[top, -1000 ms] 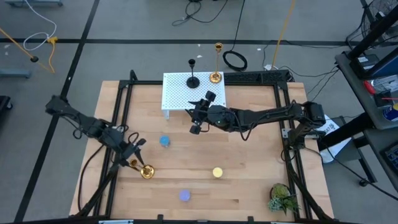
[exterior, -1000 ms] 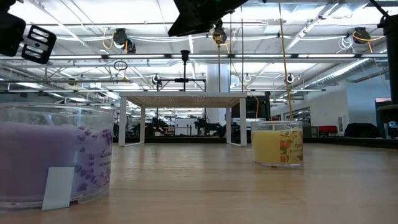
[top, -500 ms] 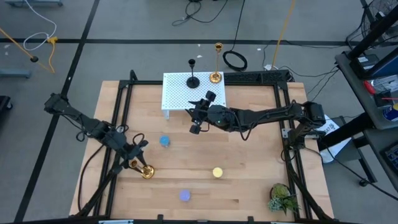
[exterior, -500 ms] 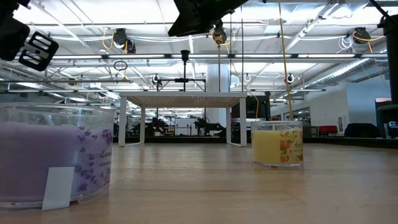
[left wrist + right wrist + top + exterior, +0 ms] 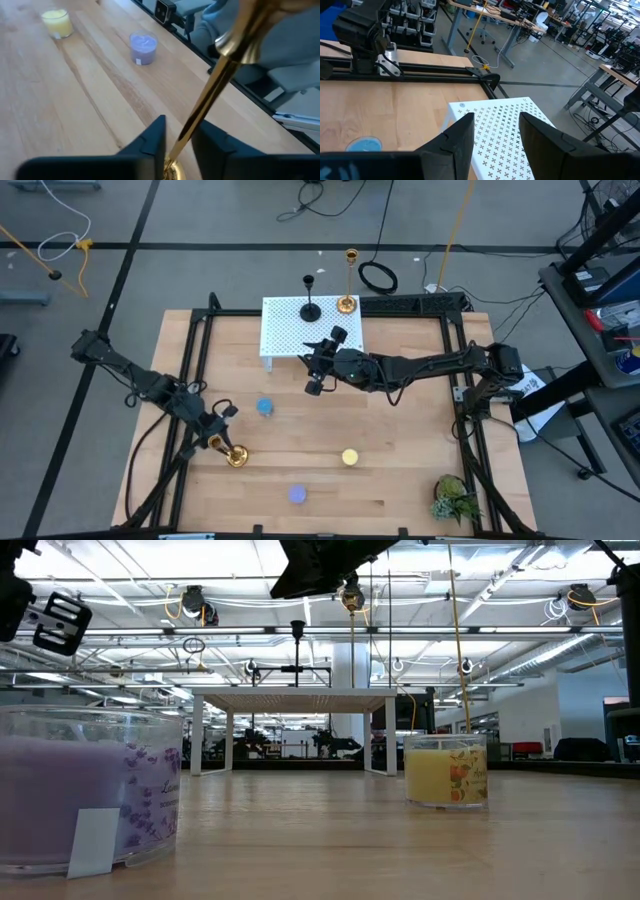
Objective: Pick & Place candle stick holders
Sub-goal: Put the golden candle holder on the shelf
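A gold candle stick holder [image 5: 232, 452] stands tilted near the table's left front, its round base [image 5: 237, 457] toward the near edge. My left gripper [image 5: 218, 428] is shut on its stem. My right gripper [image 5: 317, 383] is open and empty above the table's middle, just in front of the white perforated stand [image 5: 300, 330]. A black holder [image 5: 311, 310] and a second gold holder [image 5: 347, 302] stand on that stand by their bases. Blue [image 5: 265, 407], yellow [image 5: 350, 457] and purple [image 5: 297, 495] cups sit on the table. My left gripper holds the gold holder's thin stem [image 5: 186, 131] between its two fingers [image 5: 155, 142], around the stem's middle. It comes slanting down from the table's left. The stem runs forward out of the fingers, with the flared base end [image 5: 245, 30] away from the gripper. I cannot tell whether the base touches the table.
A green plant sprig [image 5: 455, 498] sits at the near right corner. Black frame rails run along the table's left [image 5: 190, 380] and right [image 5: 462, 410] sides. In the low view the purple cup [image 5: 85, 790] and yellow cup [image 5: 445, 772] stand close in front.
My left gripper has shifted slightly down, tipping the gold holder's upper end with it. The holder's base has stayed about where it was.
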